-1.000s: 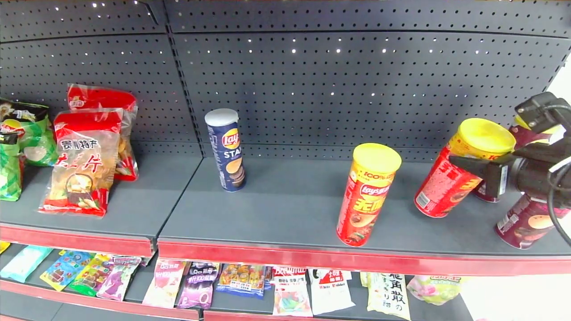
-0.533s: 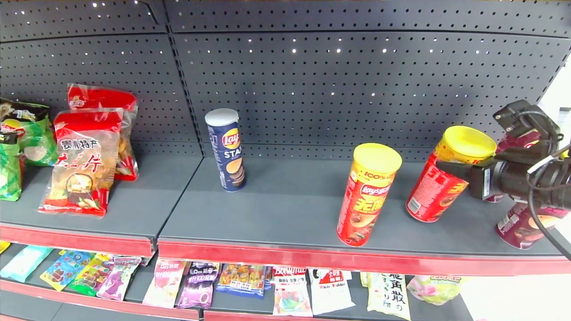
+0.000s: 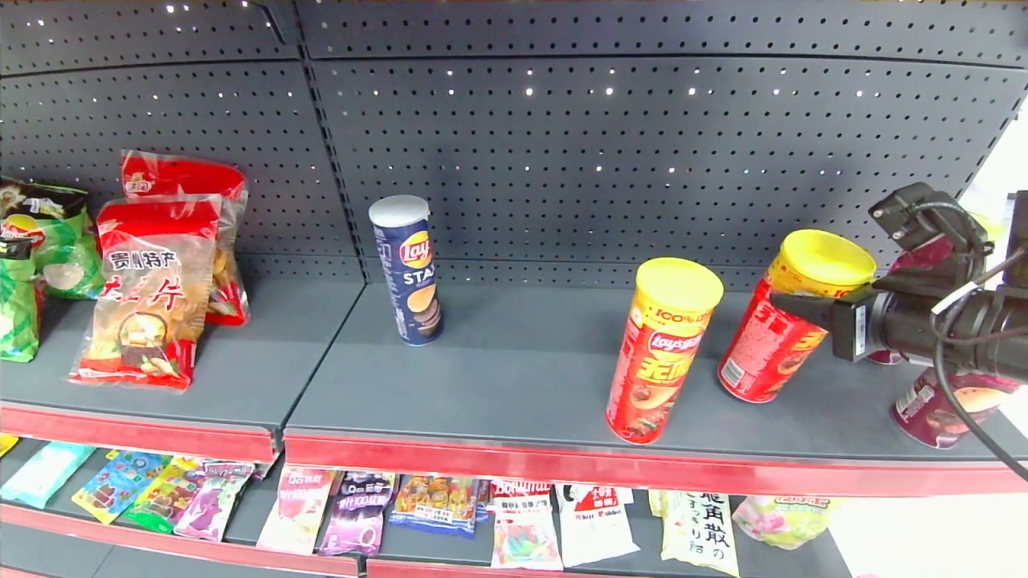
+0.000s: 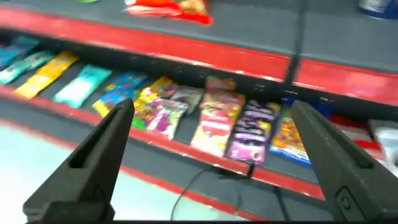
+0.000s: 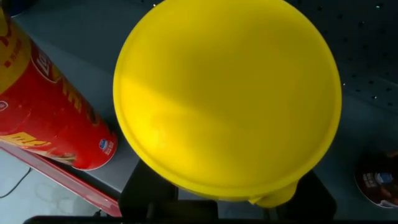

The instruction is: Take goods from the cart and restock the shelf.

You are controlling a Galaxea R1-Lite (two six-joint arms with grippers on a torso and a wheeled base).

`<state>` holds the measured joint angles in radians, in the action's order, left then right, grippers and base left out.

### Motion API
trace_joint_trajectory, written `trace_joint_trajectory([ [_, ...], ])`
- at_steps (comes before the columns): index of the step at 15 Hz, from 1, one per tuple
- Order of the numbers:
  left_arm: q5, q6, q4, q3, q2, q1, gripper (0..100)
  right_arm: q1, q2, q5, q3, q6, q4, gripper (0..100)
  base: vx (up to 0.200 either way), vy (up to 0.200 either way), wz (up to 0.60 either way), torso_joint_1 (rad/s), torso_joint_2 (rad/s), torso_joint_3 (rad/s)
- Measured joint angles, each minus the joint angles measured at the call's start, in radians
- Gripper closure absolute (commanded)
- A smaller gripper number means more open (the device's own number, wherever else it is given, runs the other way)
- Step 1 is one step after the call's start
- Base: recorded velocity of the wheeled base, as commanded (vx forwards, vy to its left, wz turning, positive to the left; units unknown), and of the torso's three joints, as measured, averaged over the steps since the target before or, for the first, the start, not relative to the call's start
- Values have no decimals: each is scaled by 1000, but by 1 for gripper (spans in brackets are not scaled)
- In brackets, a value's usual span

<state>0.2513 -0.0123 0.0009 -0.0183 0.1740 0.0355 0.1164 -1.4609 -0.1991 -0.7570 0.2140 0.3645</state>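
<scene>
The right gripper point(image 3: 795, 309) has its fingers clamped on the held can point(image 3: 759, 353), red with a yellow lid point(image 5: 227, 93). The can is tilted over the shelf point(image 3: 522, 377) near its right end, just beside 1 upright can point(image 3: 662, 353) at the front edge. The left gripper point(image 4: 211, 112) has its fingers spread apart.

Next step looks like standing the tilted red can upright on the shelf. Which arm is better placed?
Right. The right gripper is shut on the tilted red can just under its yellow lid, over the top shelf. The left gripper hangs open, low by the lower shelf's packets.
</scene>
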Motion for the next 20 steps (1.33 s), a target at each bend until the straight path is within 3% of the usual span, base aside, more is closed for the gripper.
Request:
trace_joint_trajectory([
  [1,-34,-3,-1,1,1,54,0,0,0,0,0,0,0,100,0,0,0,0,0,0],
  [2,-82,-6,-4,2,-8,73,0,1,0,0,0,0,0,100,0,0,0,0,0,0],
  [3,-141,-7,-7,3,-29,57,0,1,0,0,0,0,0,100,0,0,0,0,0,0],
  [5,-319,-5,-12,4,-94,-10,0,0,0,0,-1,0,0,100,0,0,0,0,0,0],
  [6,-337,-3,-12,4,-119,-25,0,1,0,0,-1,1,0,100,0,0,0,0,0,0],
  [9,-276,-28,-11,6,-155,-39,0,1,0,0,-3,-1,0,100,0,0,0,0,0,0],
  [10,-280,-56,-11,6,-161,-41,0,0,0,0,-1,-1,0,100,0,0,0,0,0,0],
  [13,-334,-75,0,4,-168,-42,0,0,-2,0,0,-1,0,100,0,0,0,0,0,0],
  [14,-302,-88,4,3,-169,-42,0,-1,-3,0,-1,-1,1,100,0,0,0,0,0,0],
  [16,-178,-96,3,2,-169,-42,0,0,-5,0,1,-3,20,100,0,0,0,0,0,0],
  [18,-183,-47,2,1,-169,-41,0,-1,-6,0,6,-3,21,100,0,0,0,0,0,0],
  [20,-300,43,-14,1,-169,-42,0,-2,-6,0,0,-3,23,100,0,0,0,0,0,0],
])
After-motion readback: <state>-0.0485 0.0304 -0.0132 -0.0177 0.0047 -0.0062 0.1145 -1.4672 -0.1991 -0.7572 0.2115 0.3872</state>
